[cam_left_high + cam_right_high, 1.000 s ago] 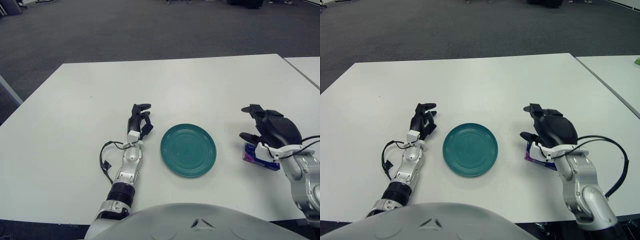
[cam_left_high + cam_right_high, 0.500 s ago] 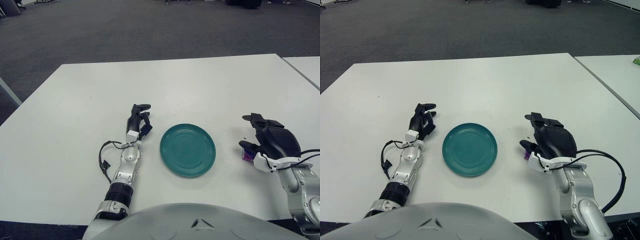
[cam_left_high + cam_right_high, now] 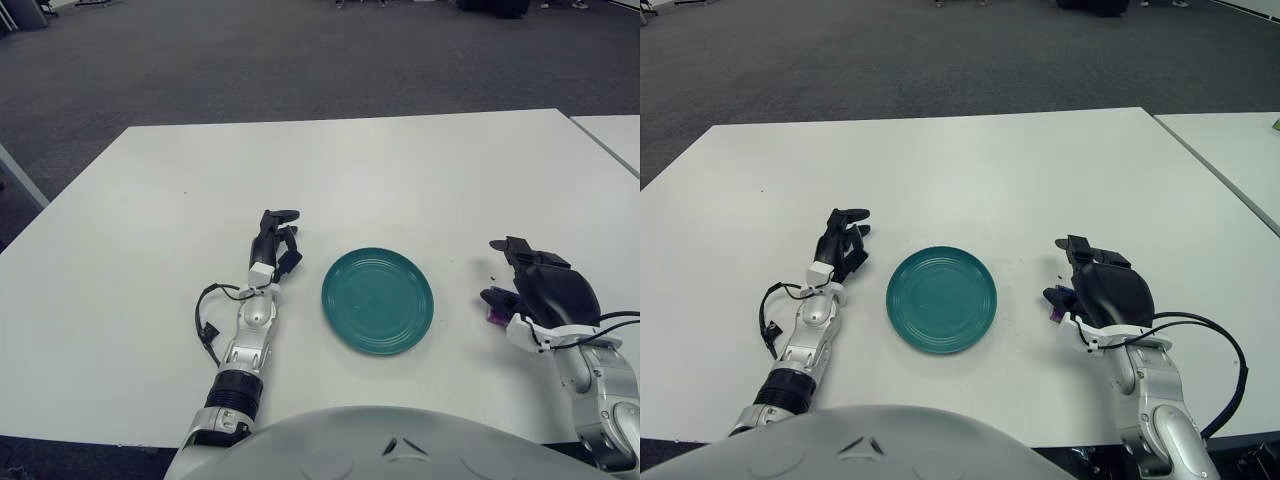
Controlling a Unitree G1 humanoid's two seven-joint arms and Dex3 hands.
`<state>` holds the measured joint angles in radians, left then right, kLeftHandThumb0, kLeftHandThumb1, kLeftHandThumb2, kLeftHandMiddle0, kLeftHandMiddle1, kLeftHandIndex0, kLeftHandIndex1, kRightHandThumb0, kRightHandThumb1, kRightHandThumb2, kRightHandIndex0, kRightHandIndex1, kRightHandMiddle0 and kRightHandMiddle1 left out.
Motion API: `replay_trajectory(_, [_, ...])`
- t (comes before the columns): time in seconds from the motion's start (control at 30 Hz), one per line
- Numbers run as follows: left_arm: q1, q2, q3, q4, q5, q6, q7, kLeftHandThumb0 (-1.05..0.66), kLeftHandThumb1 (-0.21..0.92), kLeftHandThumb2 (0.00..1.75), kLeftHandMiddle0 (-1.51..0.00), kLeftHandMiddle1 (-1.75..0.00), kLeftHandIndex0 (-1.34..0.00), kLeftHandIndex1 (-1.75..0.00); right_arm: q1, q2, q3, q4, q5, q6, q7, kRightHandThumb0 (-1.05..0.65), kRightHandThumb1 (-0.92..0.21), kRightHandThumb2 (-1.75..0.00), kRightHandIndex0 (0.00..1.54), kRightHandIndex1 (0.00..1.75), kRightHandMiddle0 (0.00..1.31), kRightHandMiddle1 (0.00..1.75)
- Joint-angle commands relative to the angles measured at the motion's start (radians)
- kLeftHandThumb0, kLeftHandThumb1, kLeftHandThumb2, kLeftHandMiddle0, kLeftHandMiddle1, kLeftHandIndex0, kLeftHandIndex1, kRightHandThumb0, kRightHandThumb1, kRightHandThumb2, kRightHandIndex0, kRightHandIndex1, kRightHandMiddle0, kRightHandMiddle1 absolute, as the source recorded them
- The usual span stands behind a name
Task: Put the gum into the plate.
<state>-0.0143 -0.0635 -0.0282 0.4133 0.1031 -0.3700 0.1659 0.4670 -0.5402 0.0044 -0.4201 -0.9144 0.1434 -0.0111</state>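
1. Dark grey carpet stretches behind a white table [image 3: 400, 170], and a second white table [image 3: 1230, 150] stands off to the right of it.
2. Landmark for everything: a teal plate [image 3: 378, 300] lying flat near the table's front edge, with nothing on it.
3. Right of the plate, the right hand [image 3: 1102, 292] sits low with its black fingers [image 3: 1077, 245] arched down over the gum [image 3: 1056, 311]; whether they actually clamp it cannot be told.
4. Only a purple sliver of the gum shows, under the hand's plate-side edge, on the tabletop well apart from the plate.
5. Left of the plate, just beside its rim, the left hand [image 3: 273, 243] rests on the table, fingers curled together, holding nothing.
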Motion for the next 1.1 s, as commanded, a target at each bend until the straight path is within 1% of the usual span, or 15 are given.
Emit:
replay_trajectory(0.0, [0.031,0.017,0.012,0.004,-0.013,0.032,-0.019,-0.7,0.92,0.99,-0.31,-1.04,-0.25,-1.22,0.041,0.03,-0.015,0.007,0.005,-0.011,-0.034,-0.85,-0.92,-0.54,0.4,0.11,0.0,0.78])
replay_trajectory(0.33, [0.042,0.029,0.013,-0.018,-0.008,0.049,-0.028,-0.7,0.92,0.99,-0.3,-1.06,-0.27,-1.22,0.128,0.051,-0.041,-0.032,0.008,-0.02,-0.062,-0.86,-0.92,-0.56,0.4,0.11,0.0,0.75])
replay_trajectory(0.6, [0.043,0.033,0.019,-0.018,-0.029,0.048,-0.048,-0.69,0.92,0.99,-0.29,-1.06,-0.28,-1.23,0.196,0.067,-0.056,-0.065,0.012,-0.031,-0.073,-0.87,-0.92,-0.6,0.39,0.09,0.0,0.68])
replay_trajectory(0.8, [0.043,0.033,0.02,-0.016,-0.023,0.045,-0.047,-0.68,0.92,0.99,-0.29,-1.05,-0.26,-1.23,0.242,0.072,-0.059,-0.078,0.013,-0.044,-0.079,-0.87,-0.92,-0.59,0.37,0.08,0.0,0.64])
replay_trajectory(1.07, [0.036,0.034,0.022,-0.009,-0.019,0.053,-0.044,-0.69,0.92,0.99,-0.29,-1.03,-0.24,-1.23,0.323,0.098,-0.056,-0.127,0.002,-0.055,-0.108,-0.86,-0.92,-0.57,0.4,0.09,0.0,0.69])
